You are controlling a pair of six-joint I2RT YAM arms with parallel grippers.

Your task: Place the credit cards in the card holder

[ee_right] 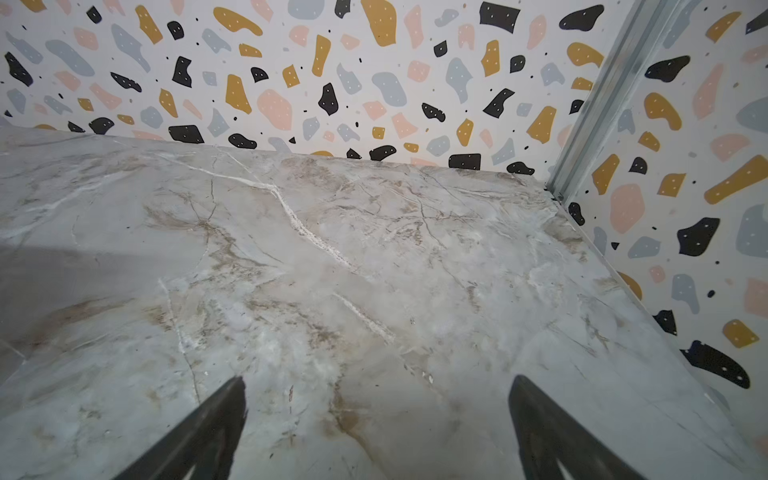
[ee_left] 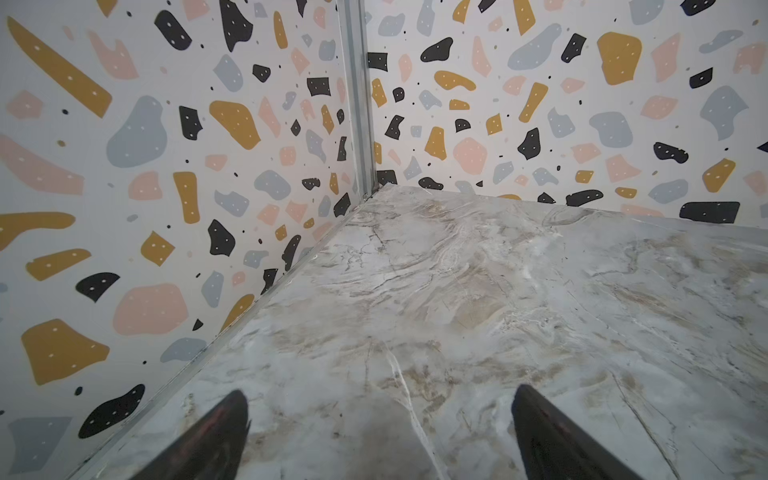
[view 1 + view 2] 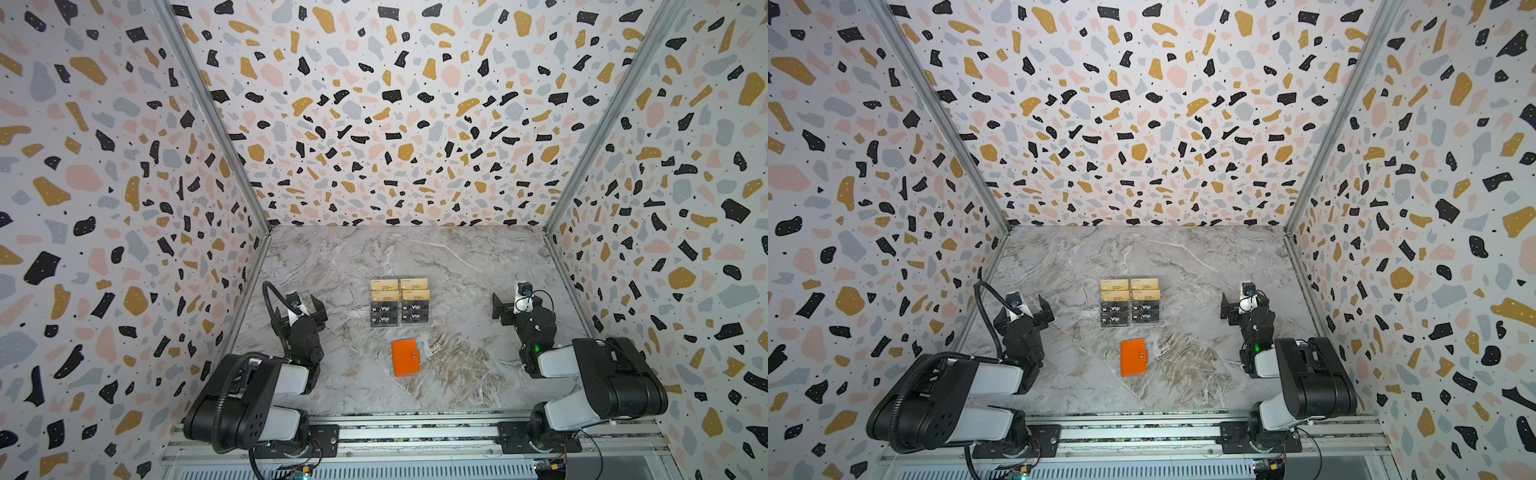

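Nearest us, a ribbed aluminium rail (image 3: 415,432) carries both arm bases. Past it lies the table (image 3: 457,257), glossy and marble-patterned, grey with tan and white veins. On its near half, midway between the arms, the holder (image 3: 405,357) (image 3: 1133,357) lies flat and closed. It is a smooth orange rectangle with a small round metal snap (image 3: 414,355) by its right edge.

Further in, the left gripper (image 3: 301,309) (image 3: 1022,313) is well left of the holder and the right gripper (image 3: 505,309) (image 3: 1231,309) well right of it. Each wrist view shows two dark tapered fingers spread wide, with only bare marble between them, for the left gripper (image 2: 380,390) and the right gripper (image 1: 377,379). Neither holds anything.

Just beyond the holder, and apart from it, the cards (image 3: 399,301) (image 3: 1129,301) sit in a clear tiered stand (image 3: 384,325). They are thin rectangles in two columns of four: matt black with white "Vip" in the two near rows, gold-tan in the two far rows.

Behind rise flat walls (image 3: 374,104) printed with terrazzo blobs in black, ochre, pink and grey.
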